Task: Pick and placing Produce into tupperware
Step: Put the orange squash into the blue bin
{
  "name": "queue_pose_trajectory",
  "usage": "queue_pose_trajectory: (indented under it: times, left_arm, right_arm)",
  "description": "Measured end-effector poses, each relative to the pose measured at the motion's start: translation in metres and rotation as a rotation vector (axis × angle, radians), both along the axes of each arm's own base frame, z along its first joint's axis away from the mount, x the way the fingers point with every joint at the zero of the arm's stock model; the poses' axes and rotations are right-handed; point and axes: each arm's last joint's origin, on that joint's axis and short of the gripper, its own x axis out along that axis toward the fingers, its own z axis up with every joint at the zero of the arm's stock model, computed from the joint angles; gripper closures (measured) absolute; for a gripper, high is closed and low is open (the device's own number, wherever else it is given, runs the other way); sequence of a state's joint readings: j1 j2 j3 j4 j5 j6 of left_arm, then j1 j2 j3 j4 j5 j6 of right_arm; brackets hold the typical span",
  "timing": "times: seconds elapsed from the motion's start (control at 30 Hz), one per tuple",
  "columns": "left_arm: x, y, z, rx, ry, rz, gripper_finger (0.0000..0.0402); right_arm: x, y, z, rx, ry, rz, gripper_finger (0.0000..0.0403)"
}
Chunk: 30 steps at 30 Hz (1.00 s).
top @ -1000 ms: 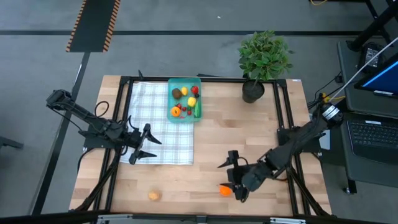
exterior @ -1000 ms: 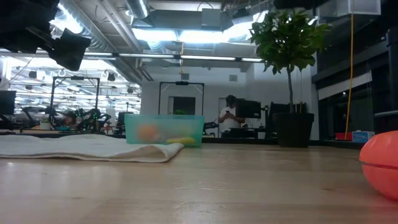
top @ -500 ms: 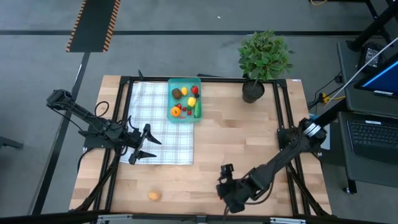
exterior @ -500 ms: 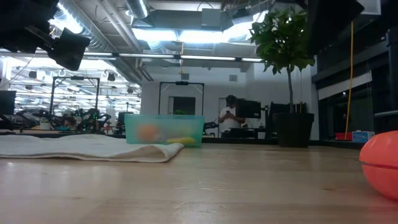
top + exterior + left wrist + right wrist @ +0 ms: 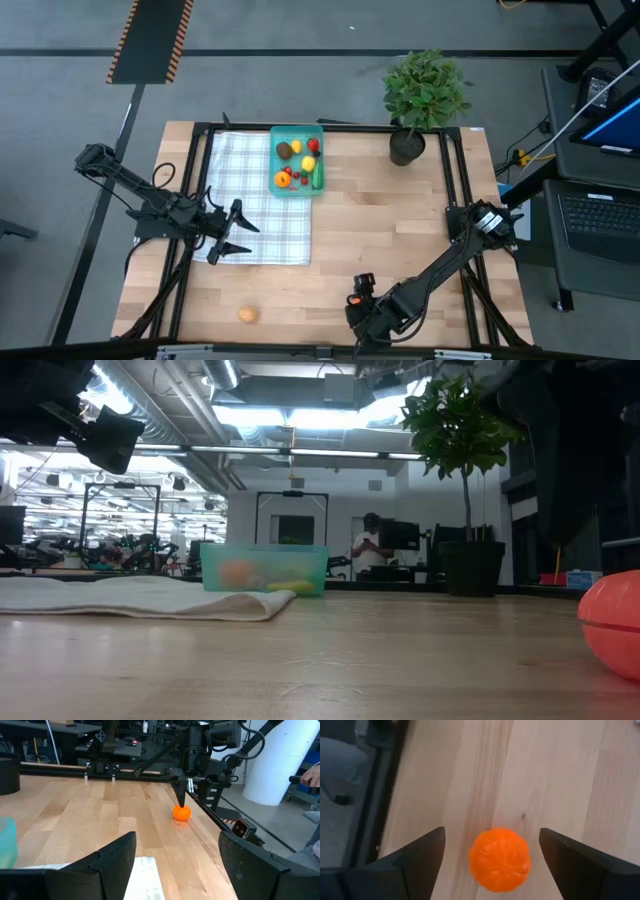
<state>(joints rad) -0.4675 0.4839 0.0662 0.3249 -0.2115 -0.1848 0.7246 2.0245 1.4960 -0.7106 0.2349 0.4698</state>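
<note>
A ribbed orange toy fruit (image 5: pixel 500 860) rests on the bare wood near the table's near edge, also showing in the left wrist view as the orange (image 5: pixel 181 813) and in the low view as the orange (image 5: pixel 612 622). My right gripper (image 5: pixel 491 839) hangs open straight above it, one finger on each side, touching nothing; from above, the right gripper (image 5: pixel 360 306) hides most of the fruit. A brown piece (image 5: pixel 247 314) lies farther left. The teal tupperware (image 5: pixel 297 160) at the far side holds several pieces. My left gripper (image 5: pixel 231 231) waits open over the checked cloth (image 5: pixel 260 205).
A potted plant (image 5: pixel 420 100) stands at the far right, beyond the tupperware. The checked cloth covers part of the table's left half beside the container. Black frame rails (image 5: pixel 470 180) run along the table's sides. Bare wood lies between the orange and the container. A person (image 5: pixel 367 545) shows far behind.
My right gripper has moved toward the table's near edge, from beside the orange to directly over it, so the high view now shows only a sliver of the fruit. The orange has stayed where it was. The left arm has kept still.
</note>
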Motion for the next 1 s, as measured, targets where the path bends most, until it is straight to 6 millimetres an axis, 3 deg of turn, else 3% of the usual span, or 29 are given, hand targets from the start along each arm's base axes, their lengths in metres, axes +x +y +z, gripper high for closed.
queue_pose_trajectory:
  times: [0.5, 1.0]
  left_arm:
    - [0.000, 0.000, 0.000, -0.024, 0.008, 0.002, 0.0127]
    - [0.000, 0.000, 0.000, -0.023, 0.008, 0.003, 0.0127]
  right_arm:
    - [0.004, -0.002, -0.040, -0.075, 0.103, -0.082, 0.0079]
    - [0.005, -0.006, -0.044, -0.080, 0.124, -0.116, 0.0079]
